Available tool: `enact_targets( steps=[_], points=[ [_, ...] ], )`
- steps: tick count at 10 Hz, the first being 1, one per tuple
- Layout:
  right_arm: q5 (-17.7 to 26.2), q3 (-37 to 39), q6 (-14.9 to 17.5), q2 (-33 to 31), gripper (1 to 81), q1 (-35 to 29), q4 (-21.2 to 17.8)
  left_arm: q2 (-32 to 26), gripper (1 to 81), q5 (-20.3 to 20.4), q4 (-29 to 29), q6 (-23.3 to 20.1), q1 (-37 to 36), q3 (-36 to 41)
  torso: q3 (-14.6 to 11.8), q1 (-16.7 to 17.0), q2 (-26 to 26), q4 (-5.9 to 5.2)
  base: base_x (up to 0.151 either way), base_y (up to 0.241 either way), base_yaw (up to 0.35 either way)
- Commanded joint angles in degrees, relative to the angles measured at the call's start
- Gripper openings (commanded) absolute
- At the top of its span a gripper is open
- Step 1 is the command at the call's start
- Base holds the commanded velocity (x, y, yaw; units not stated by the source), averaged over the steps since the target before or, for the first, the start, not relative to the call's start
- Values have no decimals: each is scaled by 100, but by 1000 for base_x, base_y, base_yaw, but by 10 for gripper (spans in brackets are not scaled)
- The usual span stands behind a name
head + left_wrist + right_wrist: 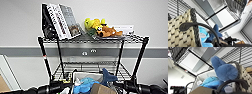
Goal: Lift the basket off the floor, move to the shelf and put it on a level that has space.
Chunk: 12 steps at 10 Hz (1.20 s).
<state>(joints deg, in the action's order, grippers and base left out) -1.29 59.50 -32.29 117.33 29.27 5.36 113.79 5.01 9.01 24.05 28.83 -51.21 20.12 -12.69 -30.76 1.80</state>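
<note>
Basket position: you have the small beige woven-mesh basket with dark rim and whitish lining (86,80) raised off the floor, held in front of the tall black wire rack (45,53). Its rim sits about level with the grey wire-grid tier second from the top (90,67), apparently just short of that tier's front edge.

Load: a blue plush toy (108,77), light blue soft items (85,85) and a brown cardboard piece (102,89) stand above the rim.

Risks, as judged:
- Basket bottom may catch the tier's front wire if you push forward without more height.
- The tall plush could tip out if the basket tilts between the two arms.
- The rack stands on casters per its build; a hard shove may roll it away.
- The basket is much narrower than the gap between the front posts; only a far off-centre entry would strike one.

Fingers: left arm (48,88) and right arm (136,87) flank the basket. You cannot tell how far either gripper's fingers are spread, but they clamp the basket's rim.
</note>
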Motion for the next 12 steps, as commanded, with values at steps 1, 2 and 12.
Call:
enact_targets(
  steps=[1,2,12],
  points=[
    [-363,-608,48,-129,10,-1251,-316,-74,10,343,-22,239,-1155,472,0,0,0,0,0,0,0],
    [-354,-634,48,-137,10,-1374,-378,-84,10,343,-22,337,-1296,480,0,0,0,0,0,0,0],
    [103,-836,48,-260,10,-2350,-985,-66,10,264,-4,881,-2193,560,0,0,0,0,0,0,0]
  ],
)
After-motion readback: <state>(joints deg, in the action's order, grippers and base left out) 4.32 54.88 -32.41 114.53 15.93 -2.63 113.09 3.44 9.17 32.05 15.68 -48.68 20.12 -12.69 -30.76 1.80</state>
